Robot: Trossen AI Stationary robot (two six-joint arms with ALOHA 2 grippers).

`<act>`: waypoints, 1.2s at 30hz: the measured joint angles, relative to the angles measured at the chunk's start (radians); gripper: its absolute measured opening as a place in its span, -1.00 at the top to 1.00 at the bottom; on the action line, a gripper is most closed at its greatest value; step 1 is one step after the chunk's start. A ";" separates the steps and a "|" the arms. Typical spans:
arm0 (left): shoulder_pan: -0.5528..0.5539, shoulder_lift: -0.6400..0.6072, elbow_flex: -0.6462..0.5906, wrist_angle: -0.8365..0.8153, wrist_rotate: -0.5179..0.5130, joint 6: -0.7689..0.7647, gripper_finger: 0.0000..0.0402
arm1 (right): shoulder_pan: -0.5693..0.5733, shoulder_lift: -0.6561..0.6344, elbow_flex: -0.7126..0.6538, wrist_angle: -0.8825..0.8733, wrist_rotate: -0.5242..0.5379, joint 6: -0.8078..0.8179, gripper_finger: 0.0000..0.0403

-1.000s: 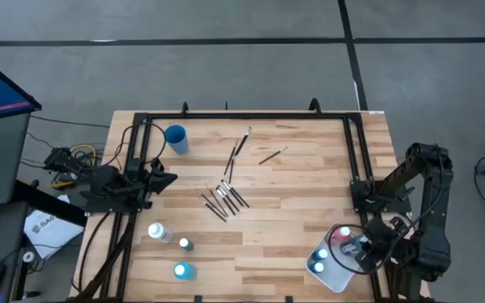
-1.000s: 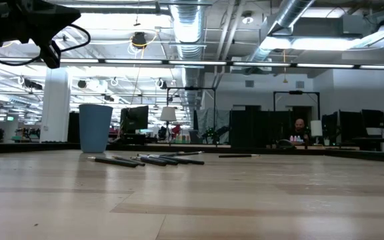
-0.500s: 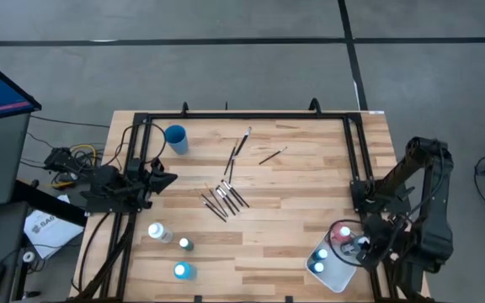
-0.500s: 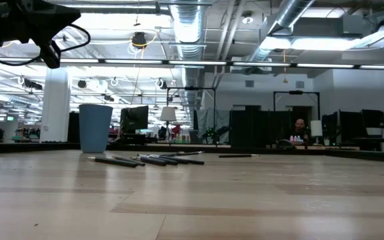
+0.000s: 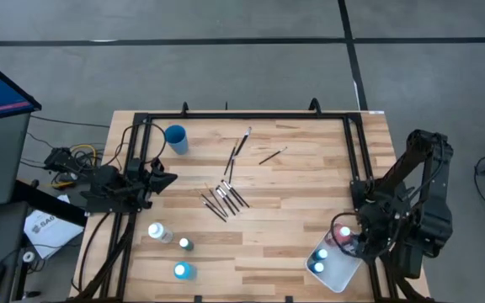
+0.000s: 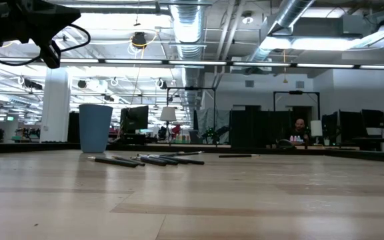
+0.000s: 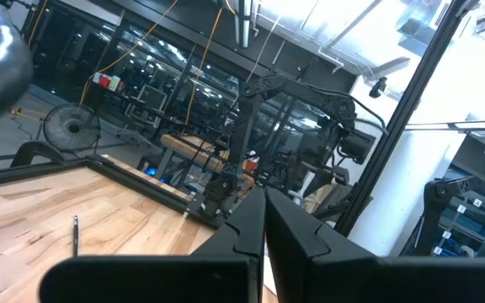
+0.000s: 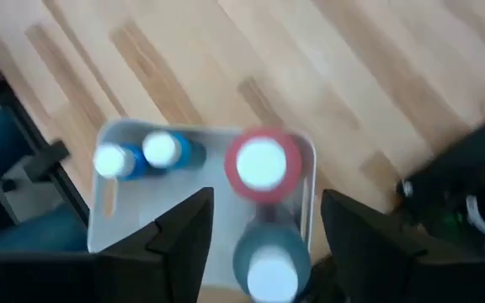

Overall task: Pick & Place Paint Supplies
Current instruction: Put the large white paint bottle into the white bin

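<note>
High view first, operator: your right gripper (image 5: 354, 245) hangs over the white tray (image 5: 337, 279) at the table's five o'clock corner, and from up here you cannot tell how its fingers stand. In that tray you see a red bottle (image 5: 343, 232) and two blue bottles (image 5: 318, 261). Your left gripper (image 5: 163, 178) waits at the nine o'clock edge, its fingers pressed together on nothing. Toward seven o'clock stand a white bottle (image 5: 156, 231), a small teal bottle (image 5: 186, 244) just beside it, and a white-capped blue bottle (image 5: 181, 271) nearer the edge. A cluster of paintbrushes (image 5: 223, 199) lies at the table's centre, with more brushes (image 5: 238, 150) toward twelve o'clock and a single brush (image 5: 272, 156) at about one o'clock. The blue cup (image 5: 175, 138) stands upright at eleven o'clock. Low view: you look level across the table (image 6: 192, 200); the cup (image 6: 95, 128) rises at nine o'clock with the brushes (image 6: 149, 160) lying flat beside it, and a person (image 6: 301, 127) sits far off at three o'clock. Left wrist view: your left claw's fingers (image 7: 251, 231) meet, clenched and empty, above the wood. Right wrist view: your right claw is half open, fingers (image 8: 183, 231) parted over the tray (image 8: 108, 227), with the red bottle (image 8: 261, 164) between them, a teal bottle (image 8: 268, 261) touching it, and the two blue ones (image 8: 146, 156) side by side.
</note>
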 joint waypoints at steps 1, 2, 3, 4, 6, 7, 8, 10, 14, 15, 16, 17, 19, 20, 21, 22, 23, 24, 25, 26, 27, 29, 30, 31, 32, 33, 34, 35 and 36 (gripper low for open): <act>0.000 0.000 0.000 0.000 0.000 0.000 0.98 | -0.003 -0.006 0.000 0.001 0.027 -0.013 -0.05; 0.000 0.000 0.000 0.000 0.000 0.000 0.98 | -0.005 -0.011 0.000 0.002 0.058 -0.025 -0.04; 0.000 0.000 0.000 0.000 0.000 0.000 0.98 | -0.006 -0.017 0.000 0.004 0.091 -0.036 -0.03; 0.000 0.000 0.000 0.000 0.000 0.000 0.98 | -0.007 -0.023 0.000 0.005 0.130 -0.041 -0.02; 0.000 0.000 0.000 0.000 0.000 0.000 0.98 | -0.007 -0.032 0.000 0.015 0.211 -0.074 -0.01; 0.000 0.000 0.000 0.000 0.000 0.000 0.98 | -0.006 -0.034 0.000 0.021 0.256 -0.098 0.00; 0.000 0.000 0.000 0.001 0.000 0.000 0.98 | -0.006 -0.035 0.000 0.029 0.298 -0.125 0.01; 0.000 0.000 0.000 0.005 0.000 0.000 0.98 | -0.003 -0.036 0.000 0.035 0.374 -0.172 0.02; 0.000 0.000 0.000 0.007 0.000 0.000 0.98 | -0.003 -0.036 0.000 0.033 0.458 -0.250 0.06; 0.000 0.000 0.000 0.010 0.000 0.000 0.98 | -0.003 -0.036 0.000 0.033 0.470 -0.270 0.08; 0.000 0.000 0.000 0.015 0.000 0.000 0.98 | -0.006 -0.035 0.000 0.033 0.481 -0.286 0.09; 0.000 0.000 0.000 0.023 0.000 0.000 0.98 | -0.012 -0.035 0.000 0.032 0.488 -0.301 0.10; 0.000 0.000 0.000 0.050 0.000 0.000 0.98 | -0.023 -0.035 0.000 0.032 0.499 -0.327 0.12; 0.000 0.000 0.000 0.064 0.000 0.000 0.98 | -0.026 -0.035 0.000 0.031 0.507 -0.339 0.13; 0.000 0.000 0.000 0.076 0.000 0.000 0.98 | -0.028 -0.034 0.000 0.030 0.512 -0.351 0.14; 0.000 0.000 0.000 0.087 0.000 -0.001 0.98 | -0.031 -0.034 0.000 0.030 0.514 -0.363 0.15; 0.000 0.000 0.000 0.095 0.000 -0.002 0.98 | -0.032 -0.034 0.000 0.029 0.515 -0.374 0.16; 0.000 0.000 0.000 0.101 0.000 -0.007 0.98 | -0.032 -0.034 0.000 0.029 0.517 -0.380 0.17; 0.000 0.000 0.000 0.113 0.000 -0.010 0.98 | -0.032 -0.034 -0.001 0.028 0.522 -0.385 0.17; 0.000 0.000 0.000 0.131 0.000 -0.006 0.98 | -0.032 -0.034 -0.001 0.028 0.534 -0.394 0.18; 0.000 0.001 0.000 0.154 0.000 -0.003 0.98 | -0.031 -0.034 -0.001 0.029 0.550 -0.401 0.19; 0.000 0.013 0.000 0.229 0.000 -0.022 0.98 | -0.031 -0.034 -0.001 0.025 0.583 -0.409 0.20; 0.000 0.021 0.002 0.275 0.000 -0.027 0.98 | -0.031 -0.034 -0.001 0.024 0.598 -0.418 0.20; 0.000 0.030 0.016 0.286 -0.002 -0.014 0.98 | -0.032 -0.034 -0.001 0.023 0.609 -0.424 0.21; 0.000 0.045 0.040 0.286 0.000 0.011 0.98 | -0.032 -0.034 -0.001 0.022 0.613 -0.431 0.21; 0.000 0.063 0.063 0.287 0.008 0.037 0.98 | -0.032 -0.034 -0.001 0.021 0.614 -0.432 0.21; 0.000 0.087 0.092 0.289 0.014 0.057 0.98 | -0.031 -0.034 -0.001 0.020 0.614 -0.432 0.21; 0.000 0.118 0.124 0.290 0.016 0.079 0.98 | -0.031 -0.034 -0.001 0.019 0.614 -0.432 0.21; 0.000 0.154 0.158 0.289 0.018 0.108 0.98 | -0.031 -0.034 -0.001 0.019 0.614 -0.432 0.21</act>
